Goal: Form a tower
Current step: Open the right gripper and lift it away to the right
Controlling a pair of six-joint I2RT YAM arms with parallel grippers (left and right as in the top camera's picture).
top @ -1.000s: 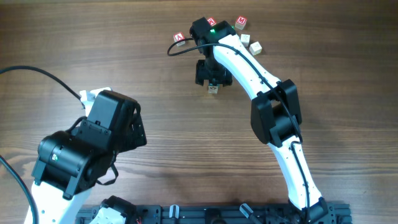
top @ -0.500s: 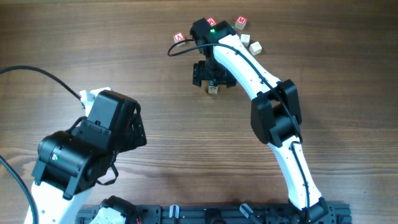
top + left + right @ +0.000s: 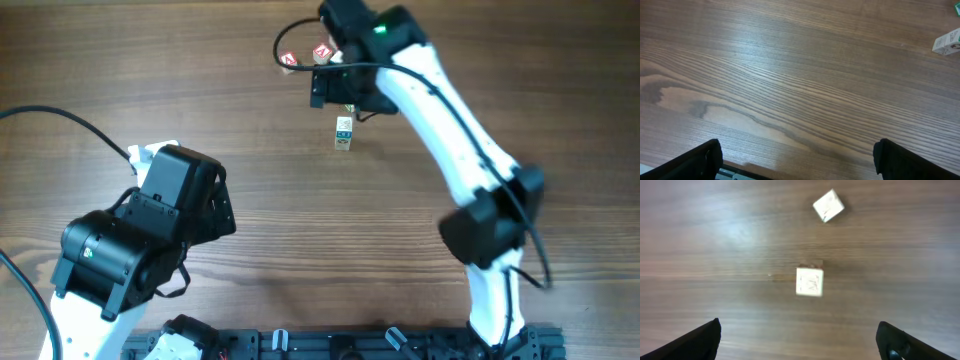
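Overhead view: the tower (image 3: 344, 133) stands free on the table (image 3: 200, 60), a narrow stack one cube wide. The right gripper (image 3: 345, 93) sits just beyond it toward the far edge and appears to be raised above it. Its jaws are spread wide and hold nothing. In the right wrist view the fingers sit at the lower frame corners with only table and cubes between them. The left gripper (image 3: 797, 152) is also wide open and empty, well apart from the tower, which shows at the upper right edge of its view.

Hazards:
1. Toppling. The stack is unsupported, so a finger or the slack cable (image 3: 283, 50) brushing it during a sideways move would knock it over. Clear it vertically first.
2. Double pick. The loose cubes (image 3: 322, 52) lie near each other, so wide jaws could catch two or push one away.
3. Off-centre placement. Setting the next cube down off-centre would tip the stack. Whether the stacked cubes sit square cannot be told.

Containers: none in any view. All cubes rest directly on the table or on each other.
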